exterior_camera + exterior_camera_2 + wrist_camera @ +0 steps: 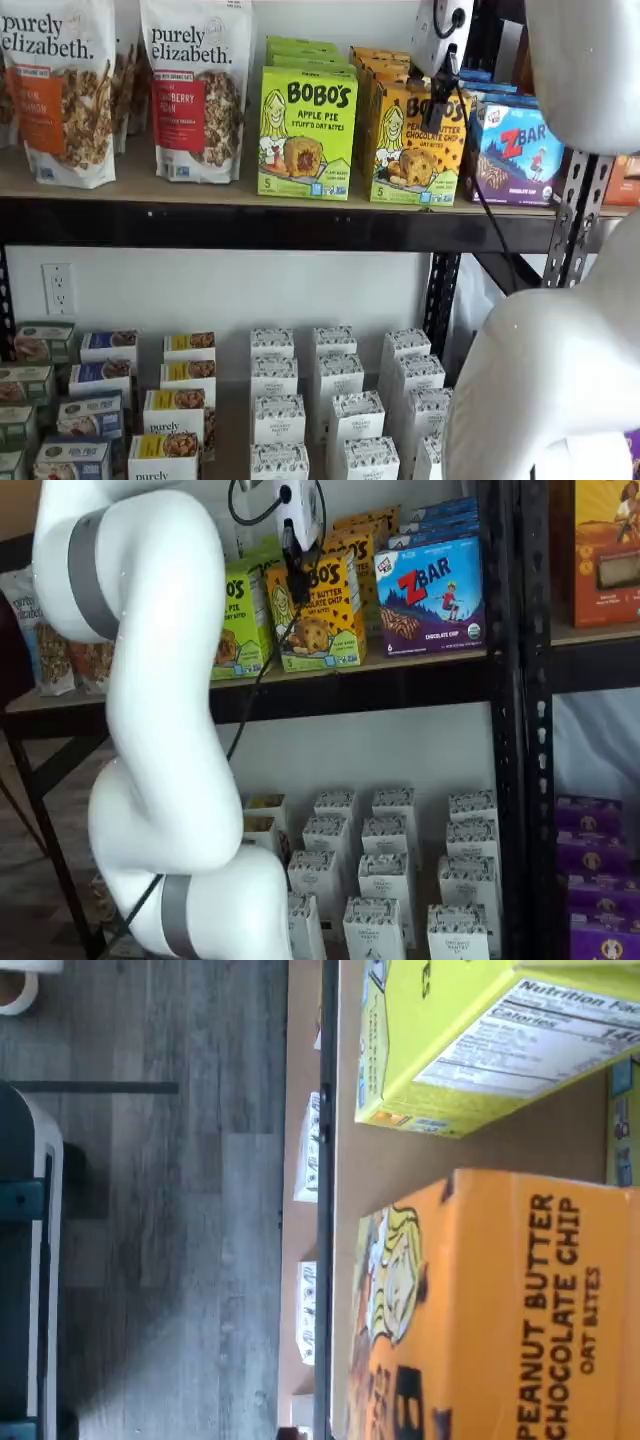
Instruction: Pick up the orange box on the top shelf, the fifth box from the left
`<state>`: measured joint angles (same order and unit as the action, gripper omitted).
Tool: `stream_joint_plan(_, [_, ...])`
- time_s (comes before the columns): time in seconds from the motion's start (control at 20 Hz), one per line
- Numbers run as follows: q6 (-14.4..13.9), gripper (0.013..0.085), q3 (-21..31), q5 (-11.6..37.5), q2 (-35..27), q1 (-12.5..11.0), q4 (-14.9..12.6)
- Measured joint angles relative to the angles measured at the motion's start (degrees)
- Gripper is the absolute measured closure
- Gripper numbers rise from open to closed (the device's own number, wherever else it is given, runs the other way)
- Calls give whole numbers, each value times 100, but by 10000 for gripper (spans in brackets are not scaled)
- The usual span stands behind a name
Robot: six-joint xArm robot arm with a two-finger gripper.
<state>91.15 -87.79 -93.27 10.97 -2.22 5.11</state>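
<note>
Your wrist view is turned on its side. The orange box (500,1310) fills much of it, showing the cartoon blonde girl and "PEANUT BUTTER CHOCOLATE CHIP OAT BITES" lettering, standing on the top shelf (400,1160). Beside it, with a gap of bare board between, is the green box (470,1040), its nutrition panel cut off at the frame edge. Only dark fingertips appear here, at the bottom edge.

In a shelf view you see the orange box (405,150) on the top shelf (250,195), between the green box (305,135) and the blue ZBar box (520,150). The gripper (440,85) hangs in front of the orange box's upper part, with a cable beside it. Only a dark shape shows, so you cannot tell how the jaws stand or whether they touch the carton.

In a shelf view the gripper (297,550) again covers the orange box's (325,620) upper left; the fingers seem to be seen side-on. The white arm (160,680) hides part of the green box (235,620).
</note>
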Motion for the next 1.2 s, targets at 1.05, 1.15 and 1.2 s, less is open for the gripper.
stream_joint_plan(1.05, [-8, 490, 18, 51, 13, -3, 73])
stream_joint_plan(1.15, [-9, 490, 20, 54, 13, -2, 74])
stream_joint_plan(1.2, [-9, 490, 19, 53, 12, -1, 74])
